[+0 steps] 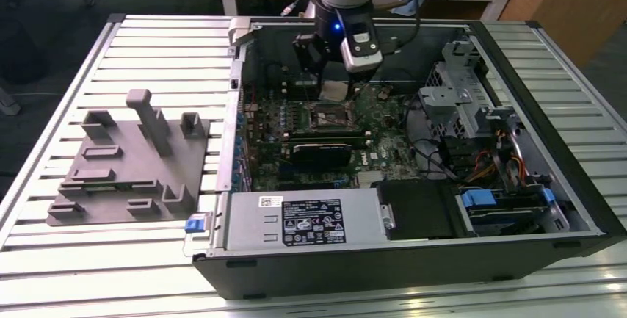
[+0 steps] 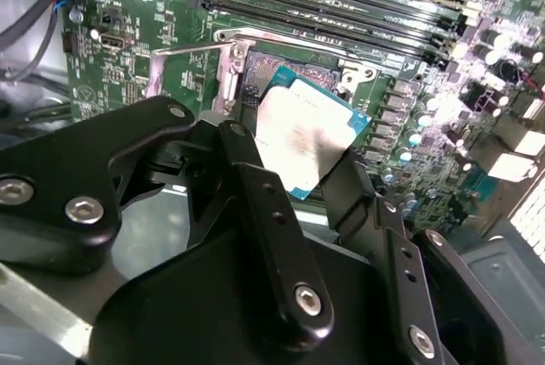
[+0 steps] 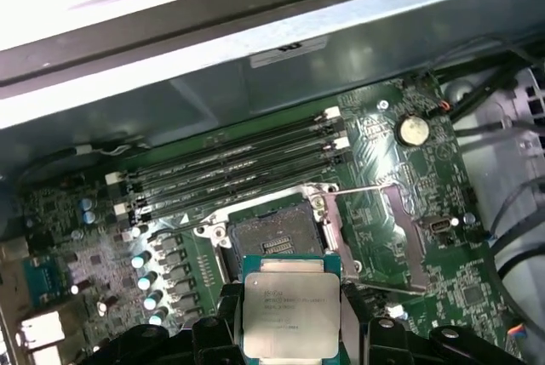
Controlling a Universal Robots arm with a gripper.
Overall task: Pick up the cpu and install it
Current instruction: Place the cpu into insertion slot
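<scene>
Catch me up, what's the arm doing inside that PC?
The arm's pincer grips the cpu by its edges inside the open case. The chip hangs over the motherboard, close to the empty socket, and is not yet seated. A gray tray sits beside the case, at the exterior view's left.

Smooth shiny silver metal cpu (image 3: pixel 289 314), matt black tool (image 2: pixel 294 173), glossy green motherboard (image 3: pixel 366 145)
</scene>
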